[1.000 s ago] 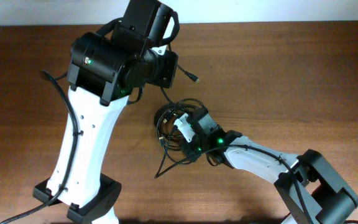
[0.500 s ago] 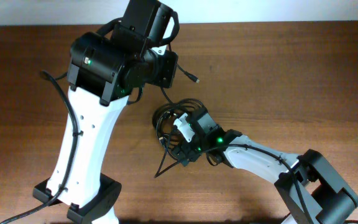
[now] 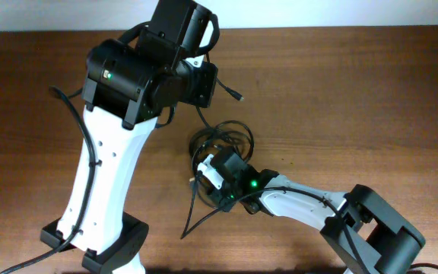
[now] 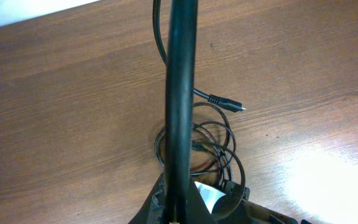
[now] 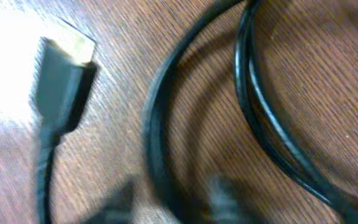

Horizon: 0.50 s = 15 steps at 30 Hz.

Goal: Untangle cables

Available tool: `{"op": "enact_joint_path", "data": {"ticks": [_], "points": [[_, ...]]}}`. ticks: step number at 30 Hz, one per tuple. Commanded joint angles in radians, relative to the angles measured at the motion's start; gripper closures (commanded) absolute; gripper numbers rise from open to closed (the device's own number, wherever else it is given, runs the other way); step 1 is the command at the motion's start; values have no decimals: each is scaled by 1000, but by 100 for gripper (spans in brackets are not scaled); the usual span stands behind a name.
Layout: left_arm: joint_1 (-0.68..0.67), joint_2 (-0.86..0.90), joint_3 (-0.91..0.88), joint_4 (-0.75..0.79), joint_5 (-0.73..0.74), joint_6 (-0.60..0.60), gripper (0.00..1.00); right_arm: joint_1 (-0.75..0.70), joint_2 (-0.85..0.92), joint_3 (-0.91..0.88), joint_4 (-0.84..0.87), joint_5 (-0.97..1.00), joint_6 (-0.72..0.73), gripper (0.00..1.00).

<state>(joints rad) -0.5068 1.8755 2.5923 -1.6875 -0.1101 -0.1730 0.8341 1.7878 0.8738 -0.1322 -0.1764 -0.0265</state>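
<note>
The thin black cables (image 3: 223, 141) lie as a bundle of loops mid-table, also seen in the left wrist view (image 4: 197, 146). One strand runs up to a metal-tipped plug (image 3: 238, 97) (image 4: 227, 103). My right arm's own cable trails to the lower left. My left gripper (image 4: 174, 211) is raised above the table, shut on a cable strand that runs up the middle of its view. It is hidden under the arm in the overhead view. My right gripper (image 3: 206, 180) (image 5: 169, 196) is low over the bundle's lower left, fingers close around one strand. A gold-tipped plug (image 5: 64, 59) lies beside it.
The left arm's big white and black body (image 3: 120, 114) stands over the table's left half, its base (image 3: 90, 243) at the front edge. Bare wood (image 3: 371, 99) stretches to the right and back. The right wrist view is blurred.
My right gripper has moved down and left over the bundle. The right arm's own cable has shifted down-left with it. The left arm has not moved.
</note>
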Motion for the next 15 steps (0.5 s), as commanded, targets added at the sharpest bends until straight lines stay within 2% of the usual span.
{"op": "enact_joint_path", "data": {"ticks": [1, 7, 15], "points": [[-1, -19, 13, -1, -11, 6, 100, 3, 11, 15, -2, 28, -3, 96], [-1, -19, 13, -1, -11, 6, 100, 2, 2, 25, 5, 64, -30, 96], [-1, -34, 13, -1, -32, 5, 100, -60, -113, 31, -30, 118, -29, 96]]}}
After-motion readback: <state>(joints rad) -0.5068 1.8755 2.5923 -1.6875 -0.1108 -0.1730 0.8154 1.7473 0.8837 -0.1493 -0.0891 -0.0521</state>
